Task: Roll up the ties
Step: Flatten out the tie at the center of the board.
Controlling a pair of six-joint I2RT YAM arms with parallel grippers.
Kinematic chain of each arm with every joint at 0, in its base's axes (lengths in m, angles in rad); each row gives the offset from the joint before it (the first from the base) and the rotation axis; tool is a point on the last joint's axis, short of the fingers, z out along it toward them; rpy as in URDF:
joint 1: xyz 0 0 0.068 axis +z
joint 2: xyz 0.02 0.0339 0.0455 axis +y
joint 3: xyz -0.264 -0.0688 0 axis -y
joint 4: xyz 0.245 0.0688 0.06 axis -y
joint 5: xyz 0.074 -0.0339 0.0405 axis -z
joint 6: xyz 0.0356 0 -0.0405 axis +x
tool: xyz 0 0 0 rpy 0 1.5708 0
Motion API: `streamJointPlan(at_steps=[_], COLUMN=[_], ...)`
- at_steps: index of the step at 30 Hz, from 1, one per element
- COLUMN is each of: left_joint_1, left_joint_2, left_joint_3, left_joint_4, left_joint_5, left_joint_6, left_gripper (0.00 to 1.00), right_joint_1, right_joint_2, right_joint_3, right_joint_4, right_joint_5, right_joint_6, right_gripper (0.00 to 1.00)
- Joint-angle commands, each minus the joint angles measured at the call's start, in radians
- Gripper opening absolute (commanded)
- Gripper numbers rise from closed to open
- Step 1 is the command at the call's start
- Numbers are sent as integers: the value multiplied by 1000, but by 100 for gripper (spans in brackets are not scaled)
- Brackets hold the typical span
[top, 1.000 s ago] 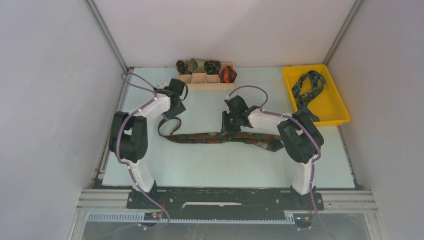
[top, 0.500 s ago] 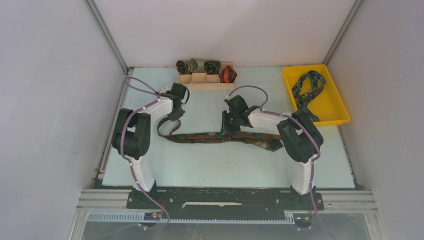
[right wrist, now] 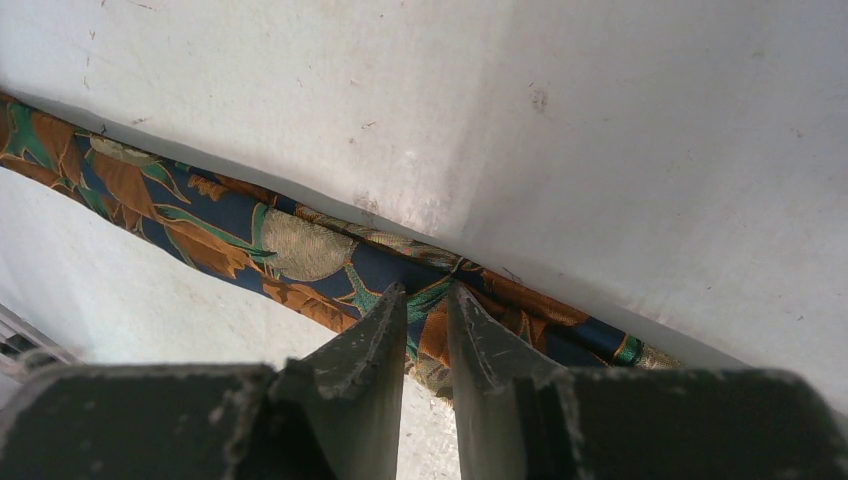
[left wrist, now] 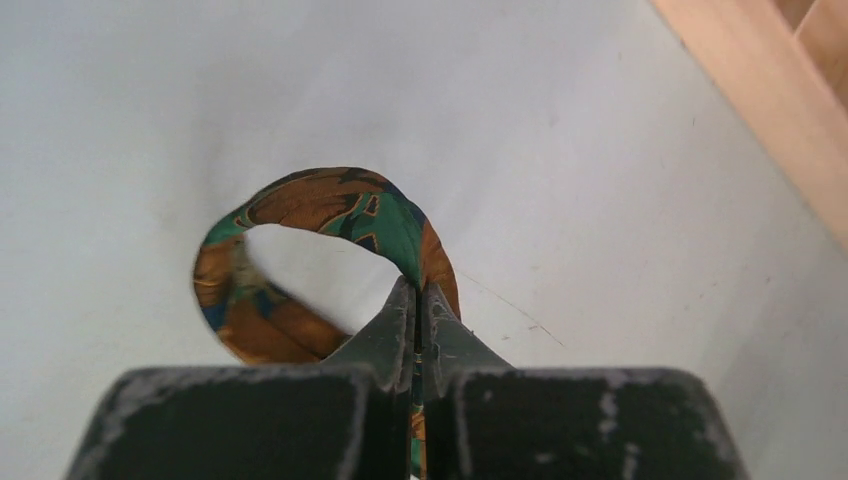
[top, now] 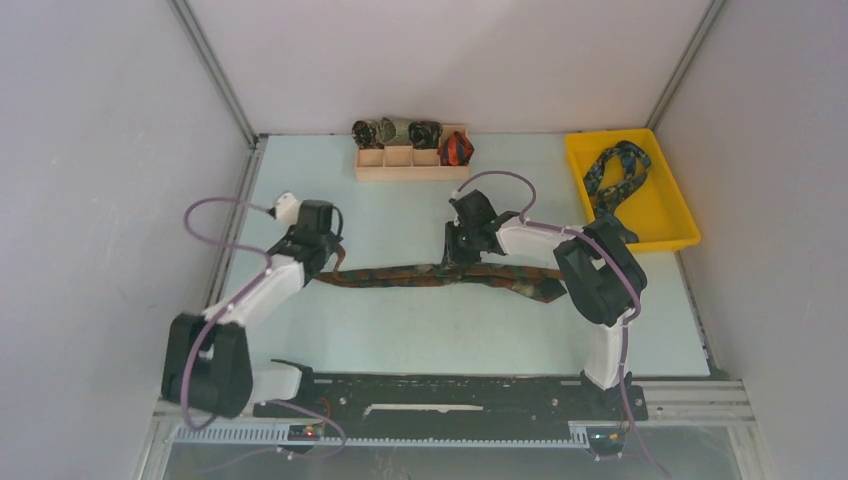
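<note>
A brown-orange-green tie lies stretched left to right across the middle of the table. My left gripper is at its left end and shut on it. In the left wrist view the tie curls into a loop just past the closed fingertips of the left gripper. My right gripper stands over the tie's middle. In the right wrist view its jaws are a narrow gap apart, and the right gripper's tips rest on the tie, with its cloth between them.
A wooden organizer at the back holds rolled ties, one of them red-orange. A yellow tray at the back right holds a navy and teal tie. The organizer's edge shows in the left wrist view.
My left arm swung back toward the near left and its gripper closed on the tie's left end. The slack curl there is pulled straighter. The right arm stayed in place.
</note>
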Motion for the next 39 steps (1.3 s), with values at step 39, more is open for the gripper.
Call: streamJointPlan(at_steps=[39], left_joint_1=[622], left_joint_2=[-541], left_joint_3=[-611], left_joint_4=[397], left_joint_5=[226], left_joint_6=[-166], left_gripper=[2], right_joint_1=[-229], right_joint_2=[-697], right_joint_3=[-668], right_joint_4=[185], right_joint_5=[282], right_joint_6=[224], right_gripper=[27])
